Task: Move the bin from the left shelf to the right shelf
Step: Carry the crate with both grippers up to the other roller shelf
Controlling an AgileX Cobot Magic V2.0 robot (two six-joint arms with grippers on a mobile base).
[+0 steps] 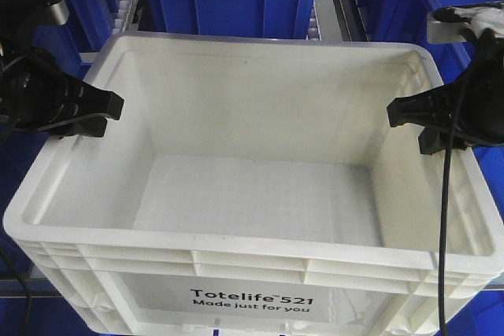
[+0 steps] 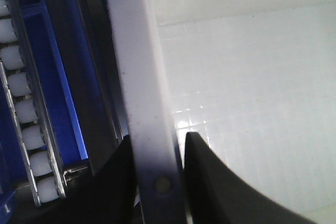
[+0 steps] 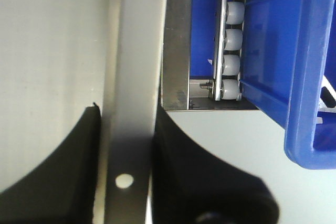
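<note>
- Left gripper (image 2: 157, 148) clamped on the left rim of the bin (image 1: 252, 92); right gripper (image 3: 126, 124) clamped on its right rim
- Bin's bottom edge is cut off below its print (image 1: 250, 302)

The only legible writing stands on the white bin (image 1: 252, 251), on the outer face of its near long side as the front-facing view sees it. It is printed in black on a smooth, flat panel (image 1: 157, 304) below the ribbed rim, roughly centred across the side, and it reads upright. The upper line (image 1: 250, 297), in larger and heavier letters, says "Totelife 521". Between the word and the number sits a tiny raised mark, too small to make out. The lower line (image 1: 250, 308), thinner and smaller, says "Made just for you" and sits centred under the first.
</note>
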